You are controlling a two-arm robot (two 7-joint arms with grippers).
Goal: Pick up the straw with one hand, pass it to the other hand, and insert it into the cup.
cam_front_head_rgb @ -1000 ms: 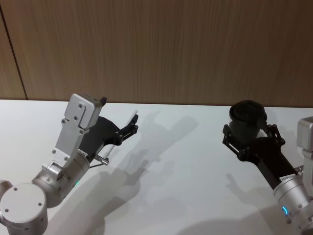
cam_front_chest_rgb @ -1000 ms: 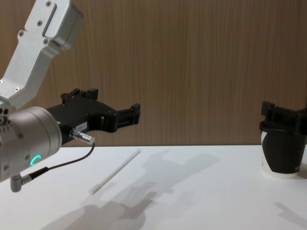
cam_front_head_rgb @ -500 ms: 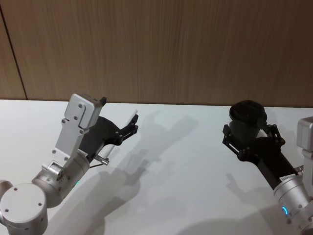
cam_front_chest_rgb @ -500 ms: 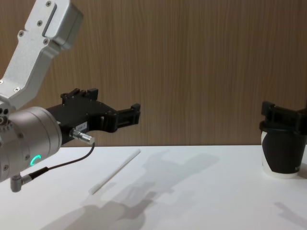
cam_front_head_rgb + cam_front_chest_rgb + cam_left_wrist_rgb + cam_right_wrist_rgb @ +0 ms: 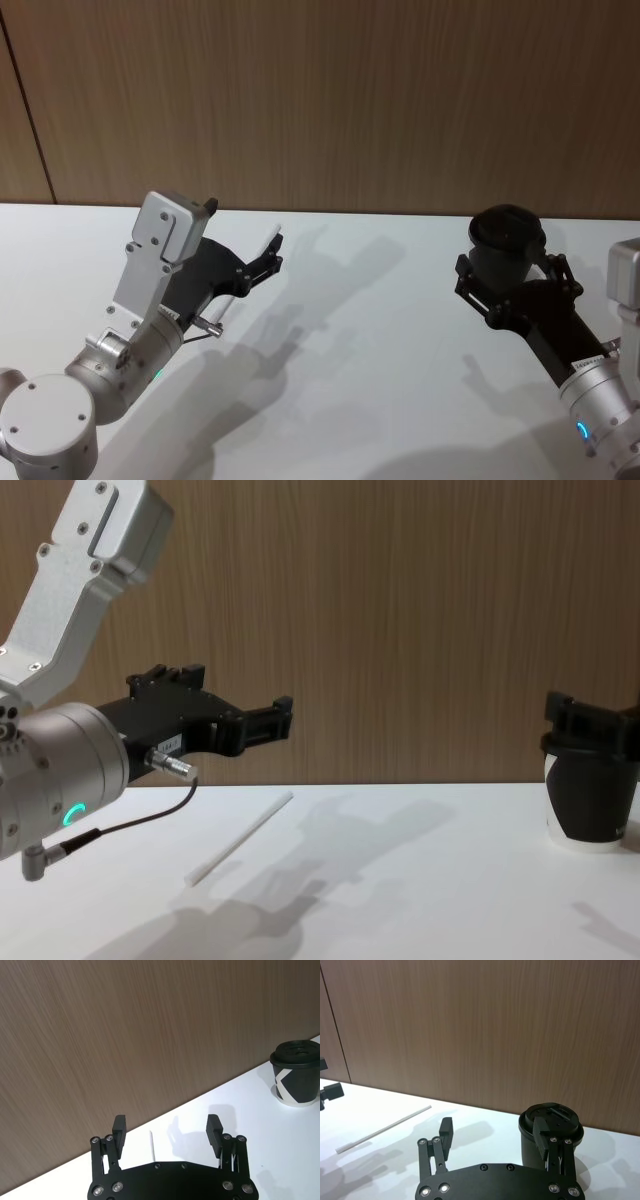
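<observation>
Fingers (image 5: 119, 1124) of the left gripper (image 5: 166, 1124) stand spread wide with nothing between them. The gripper hangs in the air above the table (image 5: 430, 900), touching nothing. The straw (image 5: 240, 840) lies flat on the table right below it, apart from both fingers, slanting from under the palm out past the tips toward the wood wall (image 5: 420, 630). In the left wrist view its far end shows in the gap between the fingers. Off to that gripper's right runs a broad bare stretch of table, reaching to the cup (image 5: 585, 800). The wood wall rises at the table's back edge, a little beyond the fingertips.

The right gripper (image 5: 493, 1127) is spread as well, holding nothing. The cup stands upright just ahead of its tips, nearer the right finger. That finger crosses the lid (image 5: 550, 1115) in the right wrist view; whether they touch I cannot tell. To this gripper's left the table lies open as far as the straw.
</observation>
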